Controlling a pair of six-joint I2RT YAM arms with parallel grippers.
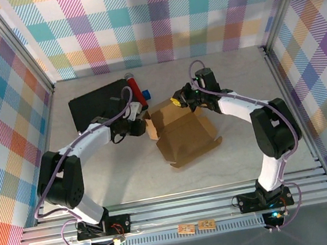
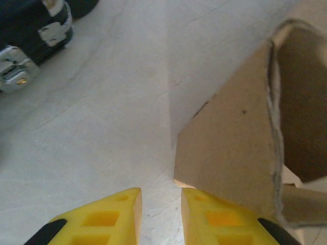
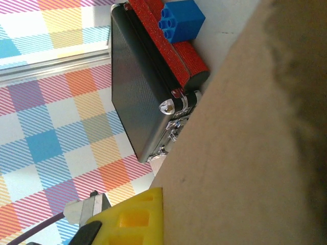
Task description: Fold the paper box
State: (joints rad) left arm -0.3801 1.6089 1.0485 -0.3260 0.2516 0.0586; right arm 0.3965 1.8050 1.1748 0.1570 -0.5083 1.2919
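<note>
**Paper box half-open mid-table, an arm on each side**

The paper box (image 1: 184,138) sits at the middle of the table (image 1: 237,79), plain brown and only partly formed. Its base panel lies flat toward the near side and its rear flaps stand up at the far edge.

Over on the far right corner of those flaps is the right gripper (image 1: 180,100). Its wrist camera is close in: one yellow finger (image 3: 135,217) lies flat against a big cardboard panel (image 3: 245,153), and the other finger is hidden behind that panel. The fingers are together, pinched onto the flap.

On the other side, the left gripper (image 1: 143,124) is low at the box's left edge. From its wrist view the two yellow fingers (image 2: 115,212) stand a little apart, with bare tabletop showing through the gap and nothing between them (image 2: 161,212). The right-hand finger is just beside the lower corner of a raised side flap (image 2: 230,143), which leans upward and away. Contact cannot be judged.

Behind the left arm lies the black case (image 1: 95,105), flat and well to the box's far left, its metal latches in sight (image 2: 15,71). A red cylinder (image 1: 135,86) lies along the case's right edge, and a blue block (image 1: 146,94) sits just beside the cylinder.
</note>
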